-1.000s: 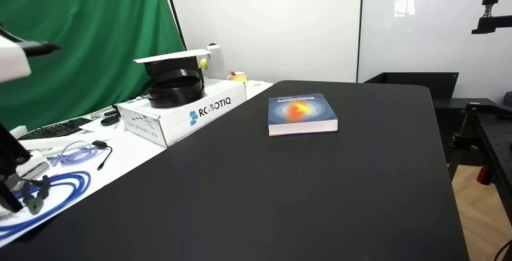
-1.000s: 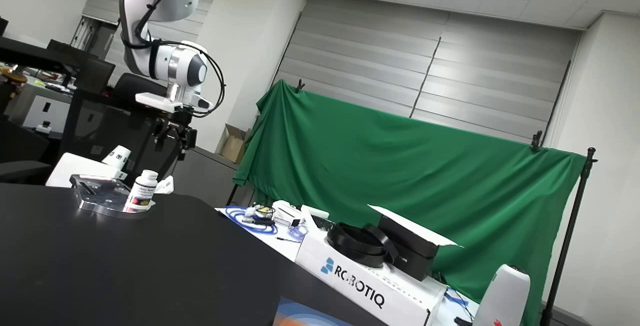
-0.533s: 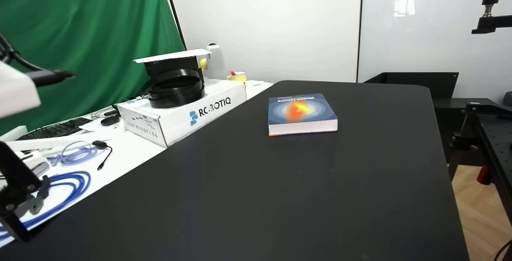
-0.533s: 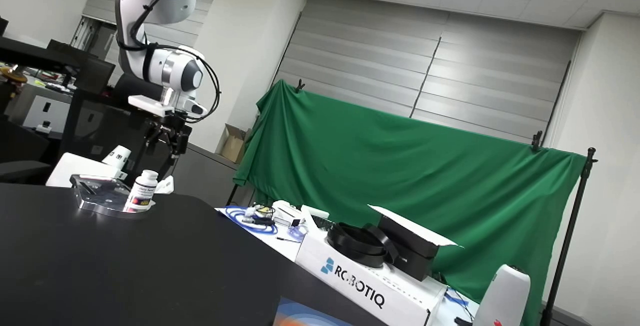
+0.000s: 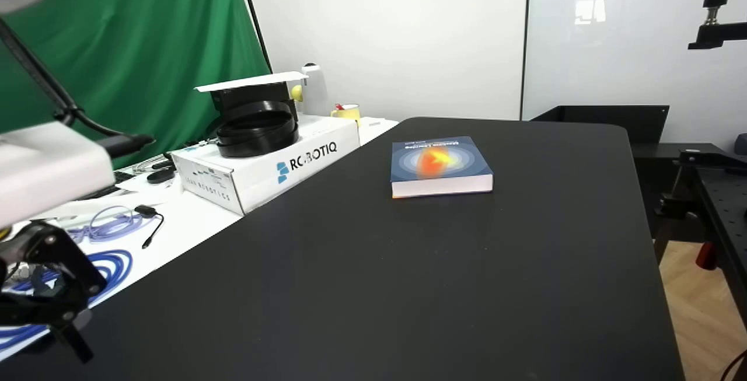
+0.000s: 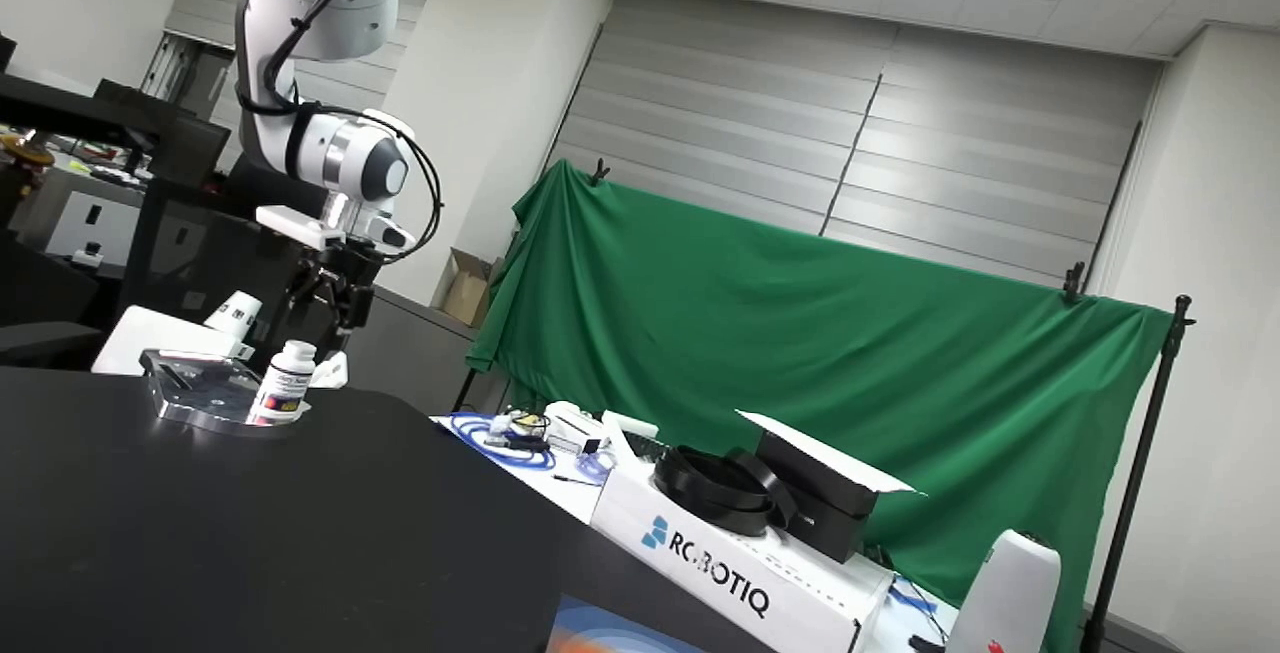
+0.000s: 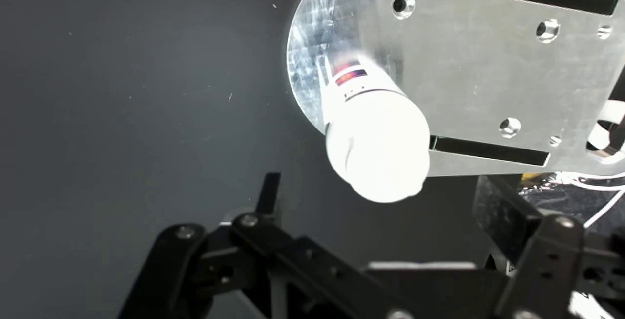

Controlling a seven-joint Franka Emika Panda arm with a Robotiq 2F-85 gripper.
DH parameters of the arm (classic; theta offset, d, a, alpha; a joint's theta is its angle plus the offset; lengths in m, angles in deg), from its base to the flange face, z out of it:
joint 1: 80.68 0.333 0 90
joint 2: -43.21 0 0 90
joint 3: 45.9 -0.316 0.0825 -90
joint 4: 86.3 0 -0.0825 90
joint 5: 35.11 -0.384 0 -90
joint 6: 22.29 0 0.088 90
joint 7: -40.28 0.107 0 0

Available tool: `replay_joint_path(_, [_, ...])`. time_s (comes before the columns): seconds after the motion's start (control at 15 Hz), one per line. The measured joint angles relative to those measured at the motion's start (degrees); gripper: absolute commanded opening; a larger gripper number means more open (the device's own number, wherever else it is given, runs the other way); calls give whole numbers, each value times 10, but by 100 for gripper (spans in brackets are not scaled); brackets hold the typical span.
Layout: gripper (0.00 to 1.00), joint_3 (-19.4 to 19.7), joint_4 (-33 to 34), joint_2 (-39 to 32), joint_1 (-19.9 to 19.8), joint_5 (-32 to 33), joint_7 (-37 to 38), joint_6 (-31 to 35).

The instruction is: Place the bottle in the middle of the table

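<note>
The white bottle [image 6: 285,385] with a white cap and dark label band stands on the rounded end of a flat metal plate [image 6: 205,393], at the far end of the black table [image 6: 250,533]. The wrist view shows the bottle [image 7: 381,128] from above, overexposed, with its cap towards my gripper. My gripper [image 7: 383,206] is open and empty; its fingers are apart on either side of the cap's direction, not touching it. In an exterior view my gripper [image 6: 325,308] is above and behind the bottle. My gripper [image 5: 49,311] also shows at the left edge of an exterior view, where the bottle is out of view.
A blue-and-orange book [image 5: 440,162] lies on the far part of the table. A white side table beside it carries a white box with blue lettering [image 5: 292,162], black rings [image 5: 257,130] and a blue cable [image 5: 119,270]. A silvery bag [image 7: 556,189] lies beside the metal plate.
My arm and gripper have moved further into view from the left and downward in an exterior view. The gripper is lower above the bottle. The bottle and plate have not moved.
</note>
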Motion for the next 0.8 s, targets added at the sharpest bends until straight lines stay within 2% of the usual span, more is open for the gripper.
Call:
replay_joint_path(0.47, [100,0,-12,0,-2,-13,1,-1])
replay_joint_path(0.53, [75,0,-13,0,-2,-15,1,-2])
replay_joint_path(0.6, [75,0,-13,0,-2,-18,1,-2])
replay_joint_path(0.8, [53,1,-14,0,-2,-19,1,-2])
